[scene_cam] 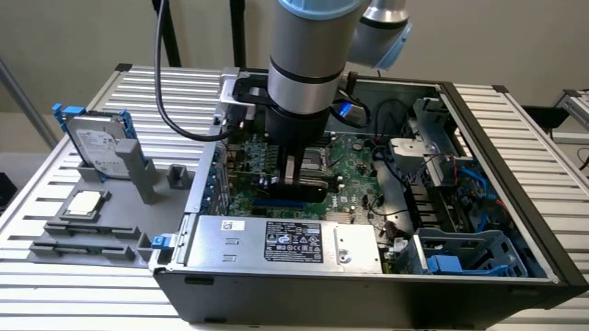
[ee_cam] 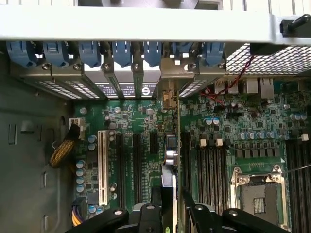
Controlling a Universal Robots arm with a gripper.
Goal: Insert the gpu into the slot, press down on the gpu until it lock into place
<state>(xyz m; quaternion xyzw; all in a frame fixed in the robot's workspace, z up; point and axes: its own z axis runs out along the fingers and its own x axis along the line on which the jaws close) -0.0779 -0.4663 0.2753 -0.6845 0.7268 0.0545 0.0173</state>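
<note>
At the slot (scene_cam: 278, 205) in the exterior view, the end effector (scene_cam: 296, 176) clamps the gpu (scene_cam: 308, 190).

Open black computer case (scene_cam: 368, 293) lies on the slatted metal table (scene_cam: 534, 138), green motherboard (scene_cam: 354, 176) facing up. Silver labelled power-supply box (scene_cam: 276, 241) runs along the near wall, with a blue drive cage (scene_cam: 460, 256) at the exterior view's right. Out at the exterior view's left, a grey fixture (scene_cam: 115, 221) carries an upright hard drive (scene_cam: 96, 145) and, nearer, a processor chip (scene_cam: 85, 202). On the board: a white expansion slot (ee_cam: 102, 167), black memory slots (ee_cam: 211, 167), the silver processor socket (ee_cam: 260, 191), and blue bracket clips (ee_cam: 90, 51) along the case wall.
</note>
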